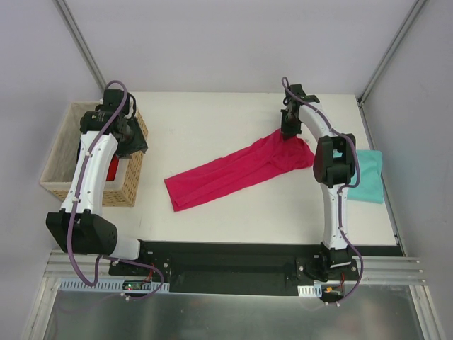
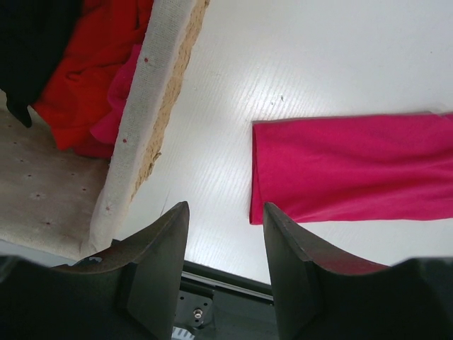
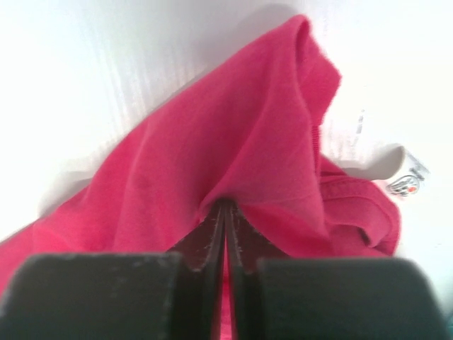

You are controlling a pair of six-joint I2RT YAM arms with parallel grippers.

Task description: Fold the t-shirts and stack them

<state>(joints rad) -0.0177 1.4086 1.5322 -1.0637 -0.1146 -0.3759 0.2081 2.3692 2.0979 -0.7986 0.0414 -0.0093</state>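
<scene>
The magenta-pink t-shirt (image 1: pixel 233 173) lies stretched in a long diagonal band across the table. My right gripper (image 1: pixel 289 132) is shut on its far right end, where the cloth bunches up. In the right wrist view the jaws (image 3: pixel 226 207) pinch a fold of pink cloth (image 3: pixel 233 134), and the white neck label (image 3: pixel 400 170) shows at the right. The teal t-shirt (image 1: pixel 368 176) lies folded flat at the table's right edge. My left gripper (image 1: pixel 133 144) hangs open and empty over the basket's right rim; its wrist view shows the gripper (image 2: pixel 225 212) and the pink shirt's near end (image 2: pixel 354 166).
A wicker basket (image 1: pixel 120 193) with a cloth lining (image 2: pixel 152 106) stands at the left of the table. It holds red cloth (image 2: pixel 99 64) and a black garment (image 2: pixel 32 42). The black base rail (image 1: pixel 233 258) runs along the near edge.
</scene>
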